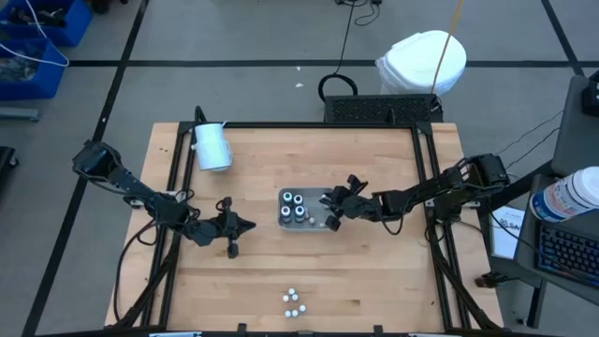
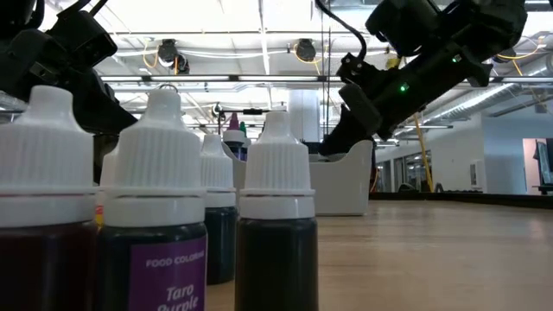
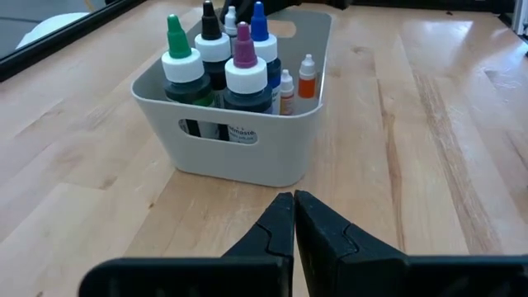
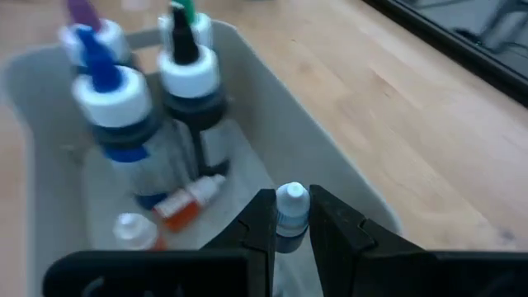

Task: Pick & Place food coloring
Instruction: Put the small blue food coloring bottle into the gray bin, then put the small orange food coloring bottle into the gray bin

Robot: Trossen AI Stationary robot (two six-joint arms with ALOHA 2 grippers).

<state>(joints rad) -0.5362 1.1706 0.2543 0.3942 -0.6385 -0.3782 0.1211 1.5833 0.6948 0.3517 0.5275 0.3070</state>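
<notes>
A pale grey tray (image 1: 282, 221) stands mid-table, holding large food coloring bottles (image 3: 224, 66) with coloured tips. Two small bottles (image 4: 186, 204) lie on its floor. My right gripper (image 4: 291, 208) is at the tray's right end, shut on a small white-capped blue bottle (image 4: 291, 216). My left gripper (image 3: 294, 208) is shut and holds nothing, just left of the tray (image 3: 247, 157), above the table. Several small white-capped bottles (image 1: 294, 301) stand near the table's near edge, and they fill the low view's foreground (image 2: 164, 216). My right gripper pinches the small blue bottle between its two fingers, just under the white cap (image 4: 292, 198). The fingers slant down from the table's right side. The bottle stays upright, cap up, over the tray's right end (image 4: 346, 190); the fingers hide its base.
A large white cylinder (image 1: 212, 146) lies at the table's far left. Black frame rails (image 1: 423, 178) run along the table's sides. Bare wood lies between the tray and the small bottles at the near edge.
</notes>
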